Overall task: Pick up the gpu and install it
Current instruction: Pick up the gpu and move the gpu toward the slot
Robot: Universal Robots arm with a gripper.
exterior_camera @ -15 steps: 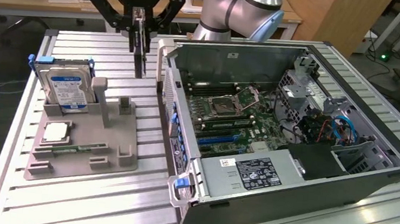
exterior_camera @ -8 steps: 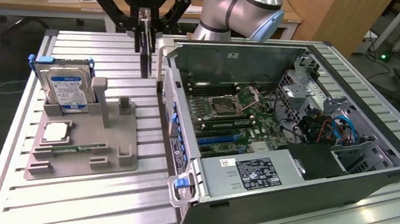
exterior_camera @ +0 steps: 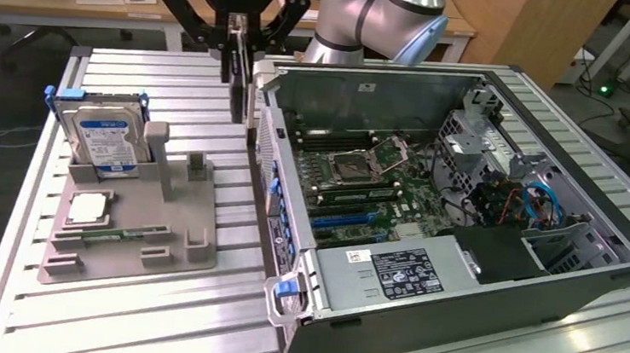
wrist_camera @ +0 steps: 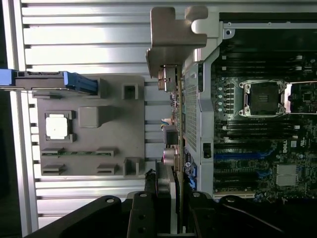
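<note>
Pincer (exterior_camera: 238, 46) is clamped on the gpu (exterior_camera: 237, 93). The card hangs on edge in the air, off the bench (exterior_camera: 108, 321). In the exterior view the case (exterior_camera: 415, 339) wall's top edge sits just beside it at 3 o'clock, so it's tight there. The tray (exterior_camera: 172, 250) and upright hard drive (exterior_camera: 107, 137) are down at 7 o'clock, with a fair gap. Open room is over the motherboard (exterior_camera: 372, 181) at 4 o'clock.
</note>
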